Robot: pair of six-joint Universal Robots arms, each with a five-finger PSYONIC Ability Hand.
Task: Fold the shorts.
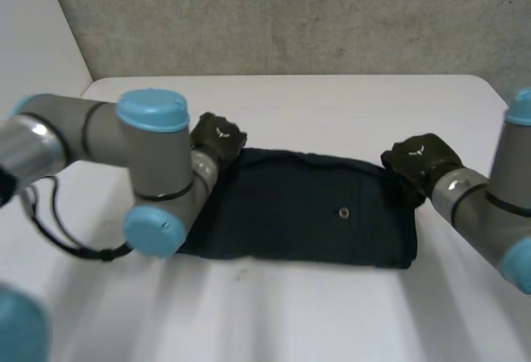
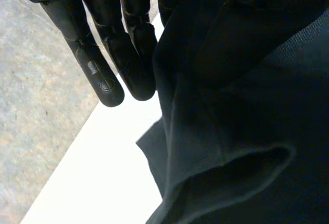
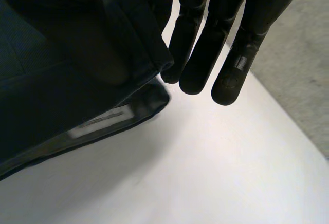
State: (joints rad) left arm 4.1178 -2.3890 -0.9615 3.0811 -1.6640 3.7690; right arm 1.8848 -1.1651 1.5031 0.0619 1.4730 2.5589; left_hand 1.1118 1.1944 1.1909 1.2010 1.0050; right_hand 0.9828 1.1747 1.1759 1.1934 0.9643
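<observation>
The dark navy shorts (image 1: 307, 208) are held up by both hands over the middle of the white table (image 1: 290, 312), a small button (image 1: 343, 212) on top. My left hand (image 1: 217, 139) is at the far left corner of the shorts and my right hand (image 1: 419, 161) at the far right corner. Seen from the left wrist, straight fingers (image 2: 128, 44) of the left hand pinch a raised fold of the shorts (image 2: 247, 106). Seen from the right wrist, the right hand's fingers (image 3: 205, 44) hold the edge of the shorts (image 3: 61, 80) lifted a little off the table.
My left arm's wrist (image 1: 153, 229) hangs over the front left end of the shorts. A grey wall (image 1: 290, 13) rises behind the table's far edge. Bare table lies in front of the shorts and beyond them.
</observation>
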